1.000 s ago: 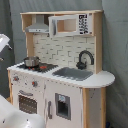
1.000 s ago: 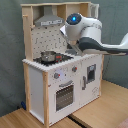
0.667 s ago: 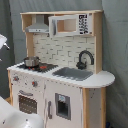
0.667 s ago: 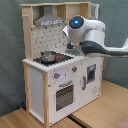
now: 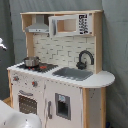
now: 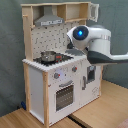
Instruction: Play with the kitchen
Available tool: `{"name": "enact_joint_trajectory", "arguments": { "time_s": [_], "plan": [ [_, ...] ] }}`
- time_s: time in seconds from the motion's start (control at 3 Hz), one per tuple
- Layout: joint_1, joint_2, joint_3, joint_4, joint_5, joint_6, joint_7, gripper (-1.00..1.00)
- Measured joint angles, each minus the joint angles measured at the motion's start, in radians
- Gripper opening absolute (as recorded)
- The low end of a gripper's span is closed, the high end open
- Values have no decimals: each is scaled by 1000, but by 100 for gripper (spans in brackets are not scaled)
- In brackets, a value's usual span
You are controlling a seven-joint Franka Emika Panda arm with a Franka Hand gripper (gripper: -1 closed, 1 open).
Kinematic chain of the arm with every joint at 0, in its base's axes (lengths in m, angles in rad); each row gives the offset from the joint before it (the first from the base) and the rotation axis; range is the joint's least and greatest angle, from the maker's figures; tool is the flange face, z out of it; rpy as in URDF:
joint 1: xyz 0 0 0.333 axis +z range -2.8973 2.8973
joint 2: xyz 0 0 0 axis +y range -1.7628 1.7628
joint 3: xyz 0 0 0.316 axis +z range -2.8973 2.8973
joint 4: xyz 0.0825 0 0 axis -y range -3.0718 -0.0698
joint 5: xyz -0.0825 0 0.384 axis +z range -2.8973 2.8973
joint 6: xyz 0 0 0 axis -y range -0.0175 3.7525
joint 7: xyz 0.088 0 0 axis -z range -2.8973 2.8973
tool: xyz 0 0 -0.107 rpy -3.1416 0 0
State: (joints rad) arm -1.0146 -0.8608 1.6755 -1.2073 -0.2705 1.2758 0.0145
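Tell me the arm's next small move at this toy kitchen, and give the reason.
Probably draw the white robot arm back, away from the small metal pot on the stovetop of the white and light-wood toy kitchen. In the second exterior view the arm hangs above the counter, nothing looks handled, and the arm is moving away from the pot. The tool itself is hidden, so its state is unclear.

A robot lab or test room: grey curtain [image 5: 12,30] behind, the toy kitchen [image 6: 60,75] on a wooden floor [image 6: 105,110], the white arm [image 6: 100,45] before it.
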Motion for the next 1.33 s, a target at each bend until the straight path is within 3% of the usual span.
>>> {"name": "enact_joint_trajectory", "arguments": {
  "time_s": [0.67,1.33],
  "plan": [
    [127,-11,3,-136,-175,42,17,100],
    [236,-23,3,-262,-336,128,43,100]
  ]
}}
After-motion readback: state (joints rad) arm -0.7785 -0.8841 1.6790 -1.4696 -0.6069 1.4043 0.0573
